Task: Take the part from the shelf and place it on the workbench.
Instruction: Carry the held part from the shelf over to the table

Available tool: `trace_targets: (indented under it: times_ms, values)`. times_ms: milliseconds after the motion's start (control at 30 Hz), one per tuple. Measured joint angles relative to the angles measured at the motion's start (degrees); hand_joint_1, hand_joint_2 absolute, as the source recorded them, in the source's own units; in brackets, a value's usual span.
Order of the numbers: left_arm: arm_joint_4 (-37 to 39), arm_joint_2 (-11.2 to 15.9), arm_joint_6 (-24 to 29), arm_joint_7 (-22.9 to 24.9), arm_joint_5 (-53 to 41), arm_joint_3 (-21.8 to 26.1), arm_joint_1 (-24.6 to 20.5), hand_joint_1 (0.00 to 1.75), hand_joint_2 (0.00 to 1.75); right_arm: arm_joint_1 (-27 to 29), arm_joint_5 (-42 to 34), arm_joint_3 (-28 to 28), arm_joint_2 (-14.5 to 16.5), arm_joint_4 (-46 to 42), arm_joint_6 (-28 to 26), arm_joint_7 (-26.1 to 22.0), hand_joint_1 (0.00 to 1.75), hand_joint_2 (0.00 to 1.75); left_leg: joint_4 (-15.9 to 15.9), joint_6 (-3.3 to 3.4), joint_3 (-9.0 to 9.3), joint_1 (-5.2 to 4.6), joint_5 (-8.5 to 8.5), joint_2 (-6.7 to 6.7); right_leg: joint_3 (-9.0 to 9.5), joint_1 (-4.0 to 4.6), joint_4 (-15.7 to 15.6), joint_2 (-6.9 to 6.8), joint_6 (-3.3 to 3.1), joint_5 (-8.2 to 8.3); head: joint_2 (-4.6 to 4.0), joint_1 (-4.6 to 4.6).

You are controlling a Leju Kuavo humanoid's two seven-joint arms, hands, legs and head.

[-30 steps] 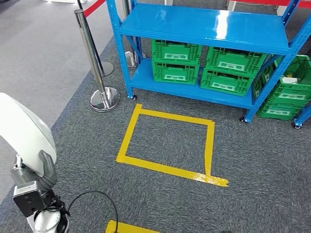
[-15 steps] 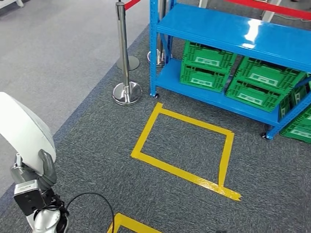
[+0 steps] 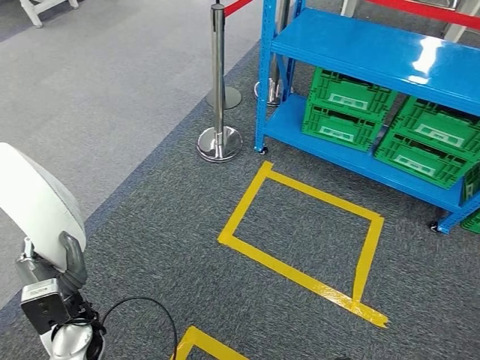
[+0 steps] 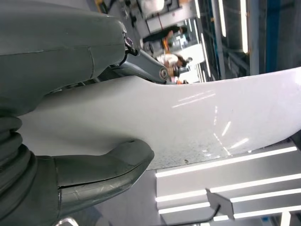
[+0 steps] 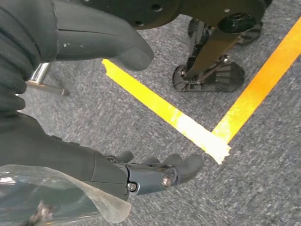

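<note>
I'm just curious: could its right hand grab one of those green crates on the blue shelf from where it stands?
Probably not. The right hand hangs low by the floor with nothing in it, and the green crates sit on the blue shelf beyond the yellow tape square. It would likely have to walk closer.

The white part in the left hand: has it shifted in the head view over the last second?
No. The white part sits in the same place against the left hand; the blue shelf slid right because the camera turned.

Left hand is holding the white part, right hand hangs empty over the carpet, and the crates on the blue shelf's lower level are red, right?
Not quite: the crates on the blue shelf are green, as the head view shows. The left hand does hold the white part, and the right hand is empty.
</note>
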Motion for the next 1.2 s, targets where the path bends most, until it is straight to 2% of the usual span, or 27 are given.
trace_targets:
  times_ms: [100,167,200,233,300,333,367,400,467,533,567,600,633,667,700,733,767,800,833,900,933,967,1033,1100,1133,1167,1200]
  values:
    - [0.0,0.0,0.0,0.0,0.0,0.0,0.0,1.75,1.75,0.0,0.0,0.0,0.0,0.0,0.0,0.0,0.0,1.75,0.0,-0.11,-0.07,0.1,0.04,-0.14,-0.04,0.09,-0.1,-0.11,-0.04,0.0,0.0,-0.03]
    - [0.0,0.0,0.0,0.0,0.0,0.0,0.2,1.75,1.75,0.0,0.0,0.0,0.1,0.0,0.0,0.0,0.0,1.75,-0.1,-0.53,-0.21,0.23,0.15,-0.75,0.06,0.03,-0.2,-0.92,-0.31,0.11,0.0,-0.05]
    - [0.0,0.1,0.0,0.0,-0.1,0.0,0.1,1.75,1.75,0.0,0.0,0.0,0.1,0.0,0.0,0.0,0.0,1.75,2.0,-0.97,-1.2,0.19,-1.05,0.61,0.26,-0.03,-0.4,-2.05,-0.66,0.18,0.0,-0.22]
    - [0.0,0.1,0.0,0.0,-0.1,0.0,0.2,1.75,1.75,0.1,0.0,0.0,0.1,0.0,0.0,0.0,0.0,1.75,6.3,-1.52,-3.23,0.28,-2.96,2.16,0.46,-0.07,-0.6,-3.76,-1.04,0.2,0.0,-0.41]
    - [0.0,0.1,0.0,0.0,-0.1,0.0,0.1,1.75,1.75,0.0,0.1,0.0,0.2,0.0,0.0,-0.1,0.0,1.75,6.3,-1.52,-2.7,-0.13,-3.39,8.21,1.26,0.16,-0.8,-8.29,-1.02,-0.36,0.0,-0.74]
    - [0.0,0.1,0.0,0.0,0.0,0.0,0.1,1.75,1.75,0.0,0.1,0.0,0.2,0.0,0.0,0.0,0.0,1.75,4.2,-1.13,-1.58,-0.32,-2.33,9.29,1.57,0.31,-0.8,-10.09,-0.66,-0.67,0.0,-0.73]
    - [-0.1,0.1,0.0,0.0,0.0,0.0,0.1,1.75,1.75,-0.1,0.1,0.0,0.2,0.0,0.0,0.0,0.0,1.75,-0.2,-0.49,0.58,-0.6,-0.48,10.01,1.96,0.43,-0.9,-11.44,-0.18,-0.95,0.0,-0.71]
    - [-0.1,0.1,0.0,0.0,0.0,0.0,0.2,1.75,1.75,-0.2,0.0,0.0,0.2,0.0,0.0,0.0,0.0,1.75,-0.5,-0.02,0.53,-0.52,-0.25,9.19,1.97,0.41,-0.9,-11.84,0.19,-1.2,0.0,-0.7]
    - [-0.2,0.1,0.0,0.0,0.1,0.0,0.2,1.75,1.75,-0.3,0.0,0.0,0.2,0.0,0.0,0.0,0.0,1.75,-1.0,0.71,0.66,-0.19,0.11,8.02,1.2,0.24,1.0,-10.0,0.64,-2.84,0.0,-0.48]
    - [-0.3,0.0,0.0,0.0,0.4,0.0,0.2,1.75,1.75,-0.3,0.1,0.0,0.2,0.0,0.0,0.1,0.0,1.75,-1.1,1.12,0.65,-0.05,0.27,6.87,-1.98,0.13,7.7,-6.8,0.82,-6.34,0.0,-0.16]
    - [-0.3,0.0,0.0,0.0,0.5,0.0,0.2,1.75,1.75,-0.2,0.1,0.0,0.2,0.0,0.0,0.1,0.0,1.75,-1.1,1.19,0.59,-0.08,0.29,6.18,-4.02,0.11,11.7,-5.99,0.86,-7.86,0.0,-0.09]
    - [-0.3,0.0,0.0,0.0,0.6,0.0,0.2,1.75,1.75,-0.1,0.1,0.0,0.2,0.0,0.0,0.1,0.0,1.75,-1.1,1.22,0.58,-0.11,0.29,5.43,-5.68,0.11,14.7,-5.62,0.9,-8.61,0.0,-0.09]
    - [-0.3,0.0,0.0,0.0,0.7,0.0,0.3,1.75,1.75,0.0,0.1,0.0,0.2,0.0,0.0,0.1,0.0,1.75,-1.1,1.22,0.59,-0.12,0.29,4.62,-6.37,0.11,15.5,-5.48,0.9,-8.09,0.0,-0.08]
    - [-0.3,0.0,0.0,0.0,0.7,0.0,0.3,1.75,1.75,0.1,0.1,0.0,0.2,0.0,0.0,0.1,0.0,1.75,-1.0,1.19,0.62,-0.11,0.27,3.78,-5.99,0.09,14.0,-5.33,0.88,-6.43,0.0,-0.09]
    - [-0.3,0.0,0.0,0.0,0.7,0.0,0.3,1.75,1.75,0.1,0.2,0.0,0.2,0.0,0.0,0.1,0.0,1.75,-0.8,1.1,0.64,-0.06,0.22,2.96,-4.62,0.03,10.4,-4.92,0.81,-4.03,0.0,-0.09]
    - [-0.3,0.0,0.0,0.0,0.8,0.0,0.3,1.75,1.75,0.0,0.2,0.0,0.1,0.0,0.0,0.1,0.0,1.75,-0.6,0.94,0.6,-0.03,0.13,2.2,-2.93,-0.07,6.5,-3.88,0.74,-2.07,0.0,-0.08]
    - [-0.3,0.0,0.0,0.0,0.8,0.0,0.3,1.75,1.75,0.0,0.2,0.0,0.1,0.0,0.0,0.1,0.0,1.75,-0.3,0.7,0.46,-0.03,0.01,1.49,-1.4,-0.21,3.0,-2.78,0.68,-0.85,0.0,-0.1]
    - [-0.3,0.0,0.0,0.0,0.9,0.0,0.3,1.75,1.75,0.0,0.2,0.0,0.1,0.0,0.0,0.0,0.0,1.75,-0.1,0.37,0.24,-0.02,-0.02,0.9,-0.32,-0.27,0.9,-1.94,0.6,-0.38,0.0,-0.1]
    - [-0.3,0.0,0.0,0.0,1.0,0.0,0.3,1.75,1.75,0.0,0.2,0.0,0.1,0.0,0.1,0.0,0.0,1.75,0.0,0.0,0.01,0.02,0.04,0.33,0.16,-0.24,0.2,-1.5,0.48,-0.58,0.0,-0.11]
    - [-0.4,0.1,0.0,0.0,1.1,0.0,0.5,1.75,1.75,-0.1,0.2,0.0,0.1,0.0,0.1,0.0,0.0,1.75,0.1,-0.69,-0.36,0.22,0.24,-0.55,0.51,-0.16,0.0,-2.45,0.03,-0.48,0.0,-0.1]
    - [-0.4,0.1,0.0,0.0,1.1,0.0,0.6,1.75,1.75,-0.1,0.2,-0.1,0.1,0.0,0.1,-0.1,0.0,1.75,0.5,-0.97,-0.56,0.2,-0.03,0.0,0.61,-0.2,-0.1,-3.04,-0.31,-0.38,0.0,-0.18]
    - [-0.4,0.2,0.0,0.0,1.2,0.0,0.6,1.75,1.75,-0.1,0.2,-0.1,0.2,0.0,0.1,-0.1,0.0,1.75,1.7,-1.21,-1.11,0.14,-0.85,1.22,0.71,-0.25,-0.3,-3.7,-0.66,-0.31,0.0,-0.33]
    - [-0.5,0.2,0.0,0.0,1.2,0.0,0.6,1.75,1.75,0.0,0.2,-0.1,0.1,0.0,0.2,-0.1,0.0,1.75,7.8,-1.63,-3.82,0.07,-4.18,4.47,0.86,-0.14,-0.4,-5.17,-1.22,-0.4,0.0,-0.63]
    - [-0.5,0.2,0.0,0.0,1.2,0.0,0.6,1.75,1.75,0.0,0.2,-0.1,0.1,0.0,0.2,-0.1,0.0,1.75,15.1,-1.91,-7.18,0.27,-7.19,5.76,0.91,0.09,-0.4,-6.74,-1.45,-0.56,0.0,-0.71]
    - [-0.5,0.2,0.0,0.0,1.2,0.0,0.6,1.75,1.75,0.1,0.2,-0.2,0.1,0.0,0.2,-0.1,0.0,1.75,16.6,-1.93,-7.81,0.32,-7.27,5.91,0.98,0.15,-0.4,-7.51,-1.48,-0.66,0.0,-0.71]
    - [-0.5,0.2,0.0,0.0,1.2,0.0,0.7,1.75,1.75,0.0,0.2,-0.2,0.1,0.0,0.2,-0.1,0.0,1.75,15.6,-1.86,-7.26,0.34,-6.17,6.05,1.12,0.2,-0.4,-8.21,-1.46,-0.78,0.0,-0.73]
    - [-0.5,0.2,0.0,0.0,1.3,0.0,0.7,1.75,1.75,0.0,0.3,-0.3,0.1,0.0,0.2,-0.1,0.0,1.75,12.5,-1.68,-5.63,0.3,-4.21,6.44,1.37,0.23,-0.4,-8.9,-1.41,-0.94,0.0,-0.73]
